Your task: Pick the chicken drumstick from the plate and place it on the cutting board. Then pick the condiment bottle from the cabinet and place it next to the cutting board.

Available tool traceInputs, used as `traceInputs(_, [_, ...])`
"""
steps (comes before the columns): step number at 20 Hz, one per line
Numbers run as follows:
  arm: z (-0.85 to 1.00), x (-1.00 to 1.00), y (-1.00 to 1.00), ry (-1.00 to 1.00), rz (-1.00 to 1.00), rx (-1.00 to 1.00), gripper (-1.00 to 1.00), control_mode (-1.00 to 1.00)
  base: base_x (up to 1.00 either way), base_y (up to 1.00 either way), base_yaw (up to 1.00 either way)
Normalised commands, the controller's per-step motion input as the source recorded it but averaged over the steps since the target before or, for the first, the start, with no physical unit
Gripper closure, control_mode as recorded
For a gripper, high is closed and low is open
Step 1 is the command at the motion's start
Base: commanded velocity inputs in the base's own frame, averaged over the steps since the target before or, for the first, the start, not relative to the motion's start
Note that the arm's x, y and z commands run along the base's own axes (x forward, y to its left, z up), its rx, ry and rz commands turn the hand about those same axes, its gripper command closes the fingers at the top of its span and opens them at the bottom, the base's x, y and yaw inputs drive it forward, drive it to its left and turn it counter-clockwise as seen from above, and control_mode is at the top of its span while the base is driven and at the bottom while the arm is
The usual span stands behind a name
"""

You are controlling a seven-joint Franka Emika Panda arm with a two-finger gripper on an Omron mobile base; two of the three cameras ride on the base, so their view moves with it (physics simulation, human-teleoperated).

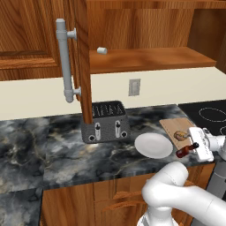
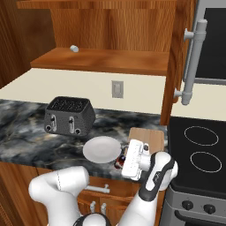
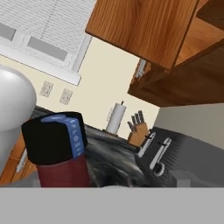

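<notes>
So the chicken drumstick [image 1: 179, 134] is seen lying on the cutting board [image 1: 173, 125], which sits on the dark marble table [image 1: 53, 145] just right of the white plate [image 1: 152, 145]. The condiment bottle [image 1: 187, 149] is found at the near edge of the table, right by the board's near side, between the plate and the gripper [image 1: 193, 147]; it's tipped, not upright. The jaws are spread wide, not clenched on the bottle, whose black cap [image 3: 52, 138] looms close in the hand view. A toaster [image 1: 105, 121] is parked further left, under the open cabinet [image 1: 145, 59], where a small white cylinder [image 1: 102, 50] is left on the shelf.
</notes>
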Motion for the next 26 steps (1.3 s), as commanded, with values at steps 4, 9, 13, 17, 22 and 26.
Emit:
traceInputs(4, [0.0, 0.03, 0.02, 0.2, 0.0, 0.0, -1.0, -1.0, 0.0, 0.0, 0.0])
traceInputs(9, [0.0, 0.01, 0.12, 0.23, 0.0, 0.0, -1.0, -1.0, 0.0, 0.0, 0.0])
traceInputs(13, [0.0, 0.0, 0.24, 0.24, 0.0, 0.0, -1.0, -1.0, 0.0, 0.0, 0.0])
traceInputs(17, [0.0, 0.0, 0.27, 0.21, 0.0, -0.01, -1.0, -1.0, 0.0, 0.0, 0.0])
traceInputs(22, [0.0, 0.0, 0.17, 0.17, 0.0, 0.0, -1.0, -1.0, 0.0, 0.0, 0.0])
traceInputs(26, [0.0, 0.0, 0.09, 0.13, 0.0, 0.0, -1.0, -1.0, 0.0, 0.0, 0.0])
